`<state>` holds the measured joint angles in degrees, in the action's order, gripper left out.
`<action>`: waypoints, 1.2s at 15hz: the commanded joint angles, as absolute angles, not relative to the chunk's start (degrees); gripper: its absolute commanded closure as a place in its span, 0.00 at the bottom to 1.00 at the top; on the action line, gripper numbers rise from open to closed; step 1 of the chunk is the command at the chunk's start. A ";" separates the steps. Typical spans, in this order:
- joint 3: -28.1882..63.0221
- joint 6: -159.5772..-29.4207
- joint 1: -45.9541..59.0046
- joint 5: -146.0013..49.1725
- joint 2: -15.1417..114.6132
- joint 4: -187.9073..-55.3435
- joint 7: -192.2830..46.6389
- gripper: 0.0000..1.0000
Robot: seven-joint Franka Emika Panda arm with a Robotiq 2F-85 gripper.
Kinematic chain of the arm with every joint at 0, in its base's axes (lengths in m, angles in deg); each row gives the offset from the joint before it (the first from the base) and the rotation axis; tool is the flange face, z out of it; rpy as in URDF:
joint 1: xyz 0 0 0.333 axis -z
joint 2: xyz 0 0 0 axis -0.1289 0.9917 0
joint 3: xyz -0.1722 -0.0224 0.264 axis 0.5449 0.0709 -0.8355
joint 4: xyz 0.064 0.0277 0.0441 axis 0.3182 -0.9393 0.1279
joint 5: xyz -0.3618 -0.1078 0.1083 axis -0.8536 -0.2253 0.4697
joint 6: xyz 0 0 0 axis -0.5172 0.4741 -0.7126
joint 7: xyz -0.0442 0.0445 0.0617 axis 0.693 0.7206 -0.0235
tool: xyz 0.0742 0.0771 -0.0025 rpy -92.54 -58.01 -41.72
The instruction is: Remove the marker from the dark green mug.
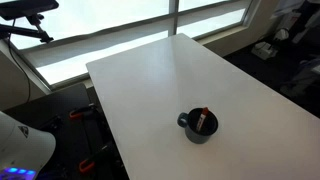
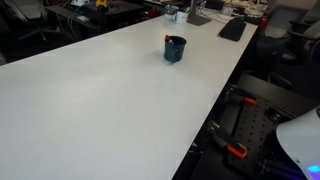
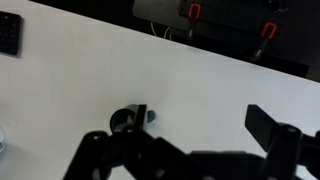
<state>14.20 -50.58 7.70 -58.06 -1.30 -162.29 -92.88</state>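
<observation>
In the wrist view the gripper (image 3: 202, 125) hovered high over the white desk (image 3: 80, 70) with its jaws spread wide and holding nothing, well apart from the dark green mug (image 1: 192, 131), which stood on the desk in both exterior views with the marker (image 1: 204, 119) leaning inside it.

Smooth white rounded shell (image 1: 22, 145), blue light (image 1: 14, 172) at its six o'clock edge; black gripper (image 3: 200, 122) of jointed bars.

Mug (image 1: 199, 127) on table (image 1: 160, 75), close to one end, roughly mid-width. Marker (image 1: 203, 118) inside mug. Windows (image 1: 120, 30) beyond opposite end.
</observation>
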 commanded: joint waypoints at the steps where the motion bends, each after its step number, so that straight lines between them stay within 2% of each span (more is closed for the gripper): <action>1: 15.04 -50.32 6.56 -58.46 -1.25 -162.12 -92.41 0.00; 11: 15.04 -50.32 6.56 -58.46 -1.25 -162.12 -92.40 0.00; 18: 19.57 -68.89 7.03 -63.35 -0.81 -171.40 -97.75 0.00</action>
<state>17.26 -61.88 7.05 -61.19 -1.10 -167.22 -95.22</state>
